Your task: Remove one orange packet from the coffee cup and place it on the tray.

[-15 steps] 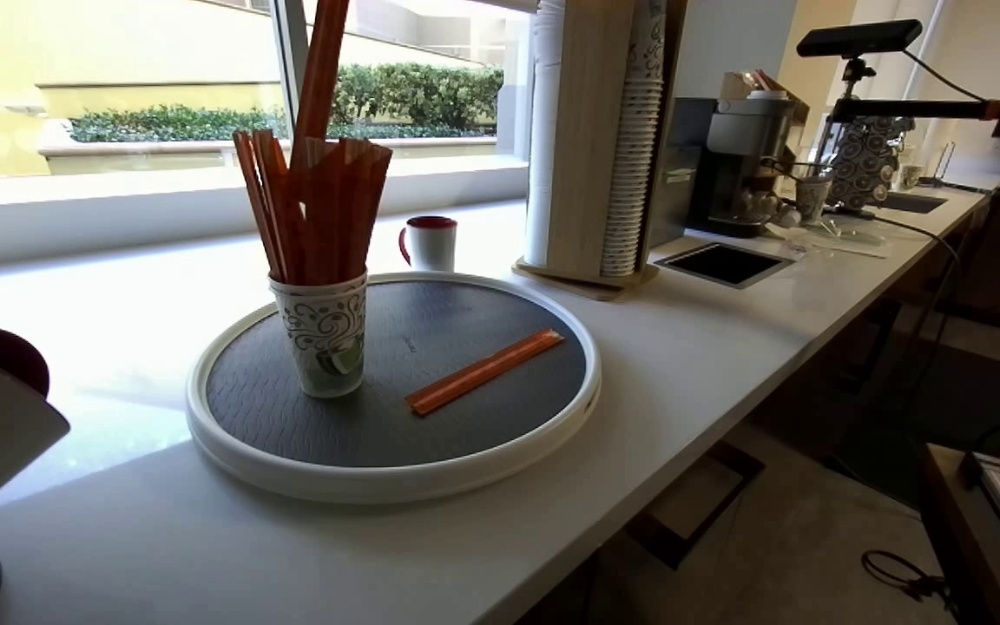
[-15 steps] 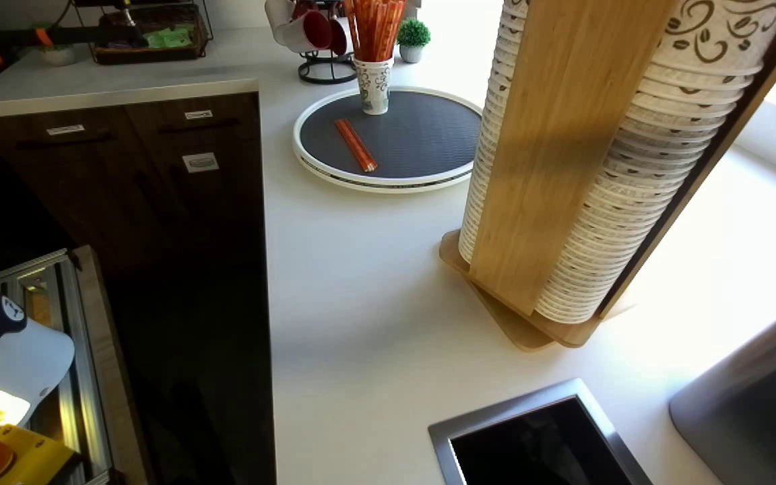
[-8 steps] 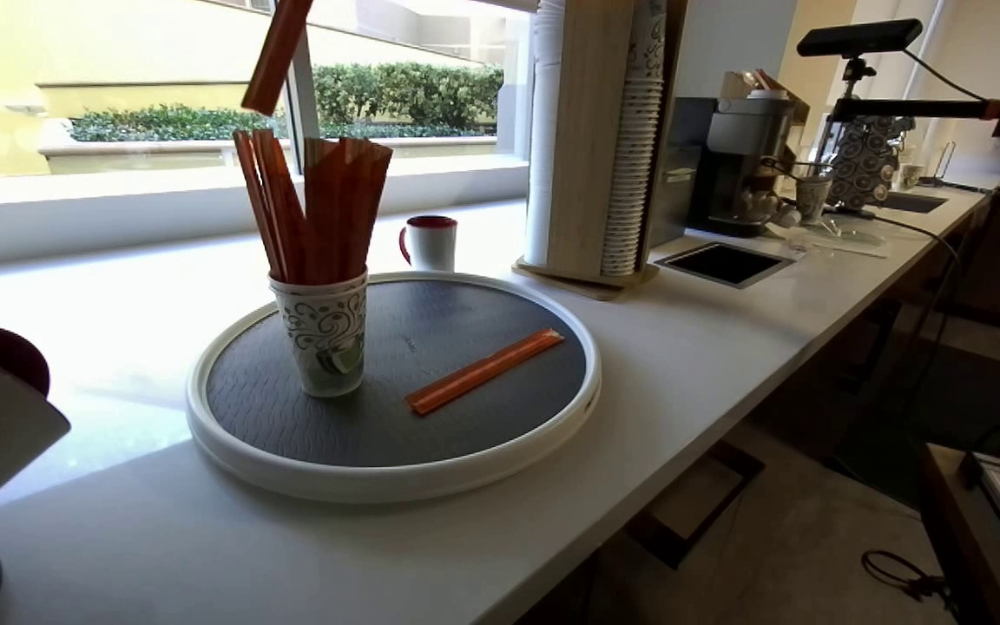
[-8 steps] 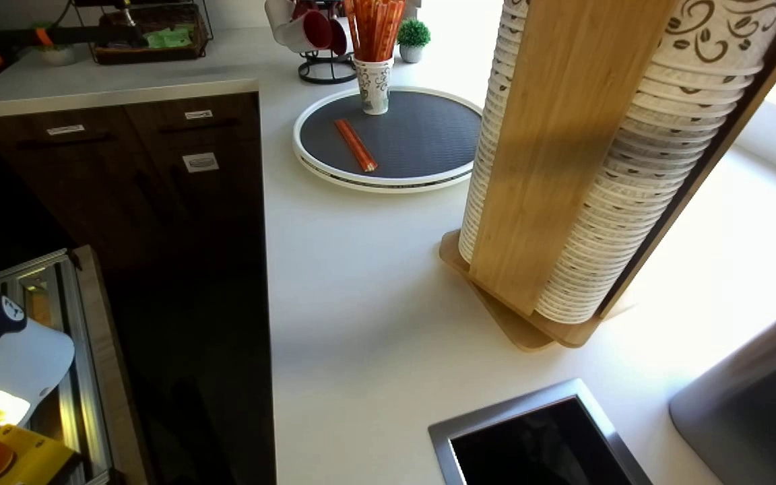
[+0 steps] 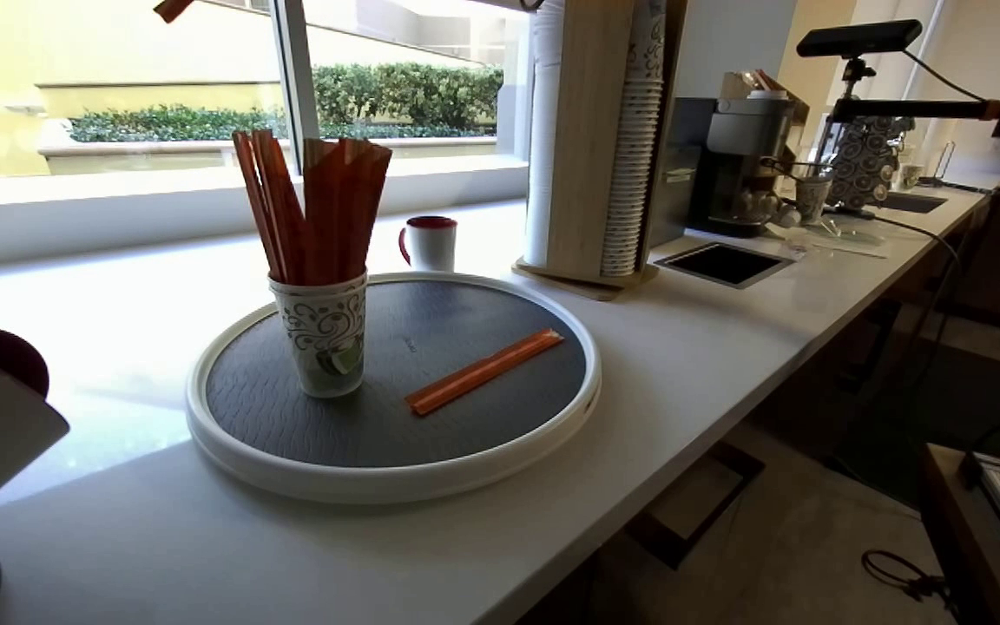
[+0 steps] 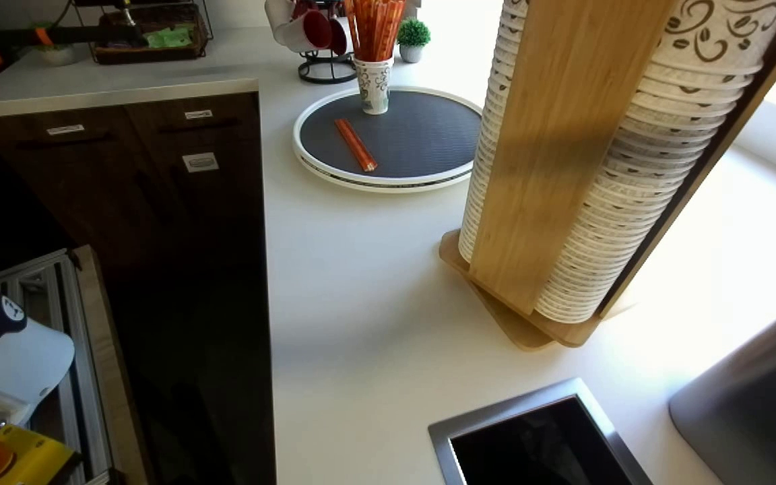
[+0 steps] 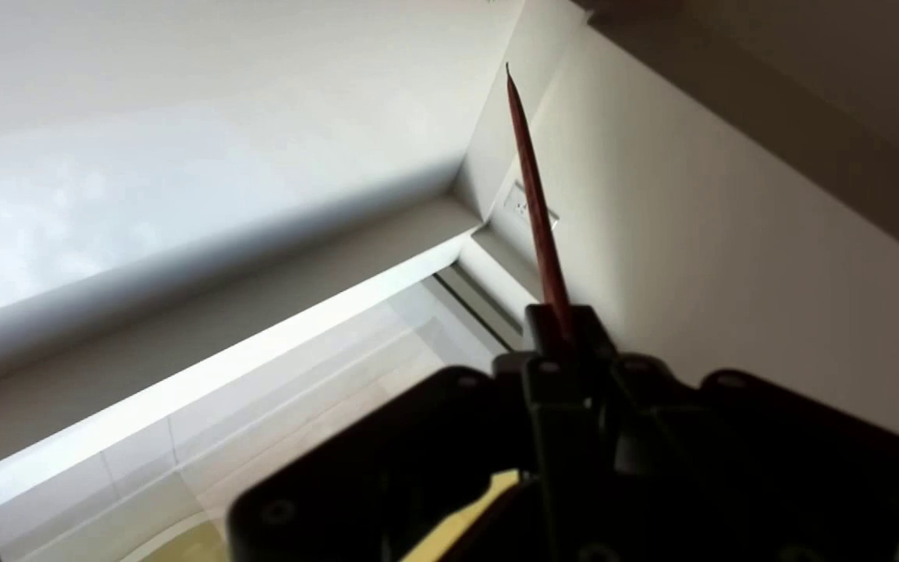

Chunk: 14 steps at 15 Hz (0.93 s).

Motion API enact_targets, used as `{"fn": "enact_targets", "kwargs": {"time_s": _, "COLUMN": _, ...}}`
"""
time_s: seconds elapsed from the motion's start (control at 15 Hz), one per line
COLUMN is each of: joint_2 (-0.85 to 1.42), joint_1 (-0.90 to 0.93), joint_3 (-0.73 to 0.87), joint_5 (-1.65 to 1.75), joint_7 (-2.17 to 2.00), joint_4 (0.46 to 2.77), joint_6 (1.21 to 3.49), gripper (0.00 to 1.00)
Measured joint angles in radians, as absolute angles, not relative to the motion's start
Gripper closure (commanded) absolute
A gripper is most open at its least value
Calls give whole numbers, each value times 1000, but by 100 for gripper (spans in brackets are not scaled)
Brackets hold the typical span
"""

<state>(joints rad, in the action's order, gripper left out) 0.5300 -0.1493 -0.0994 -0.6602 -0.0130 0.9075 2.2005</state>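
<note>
My gripper [image 7: 570, 332] is shut on an orange packet [image 7: 531, 172], which sticks out from the fingertips in the wrist view. The packet's free end [image 5: 172, 10] shows at the top left of an exterior view, higher than the coffee cup and apart from it. The gripper itself is outside both exterior views. The white printed coffee cup [image 5: 322, 338] stands upright on the round tray [image 5: 396, 484] and holds many orange packets [image 5: 339, 213]. The cup [image 6: 374, 87] and tray [image 6: 428, 135] also show in an exterior view. An orange packet or close pair [image 5: 484, 371] lies flat on the tray.
A red-and-white mug [image 5: 432, 243] stands behind the tray. A wooden cup dispenser [image 6: 576, 155] stands beside it on the counter. A mug rack [image 6: 326, 67] and small plant [image 6: 413, 40] stand behind the cup. The window ledge [image 7: 246, 265] shows in the wrist view.
The held packet has come up out of the cup, then moved up and left in an exterior view until only its end shows. The cup, tray and lying packet have not moved.
</note>
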Motion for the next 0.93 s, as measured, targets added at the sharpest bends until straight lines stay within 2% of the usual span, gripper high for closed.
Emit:
{"fn": "enact_targets", "kwargs": {"time_s": 0.6, "joint_2": 540, "joint_1": -34, "joint_3": -111, "joint_5": -779, "joint_7": -207, "joint_4": 1260, "joint_6": 2894, "gripper": 98}}
{"fn": "enact_targets", "kwargs": {"time_s": 0.93, "joint_2": 506, "joint_1": -36, "joint_3": -214, "joint_5": -988, "joint_7": -219, "joint_4": 1430, "joint_6": 3209, "gripper": 98}}
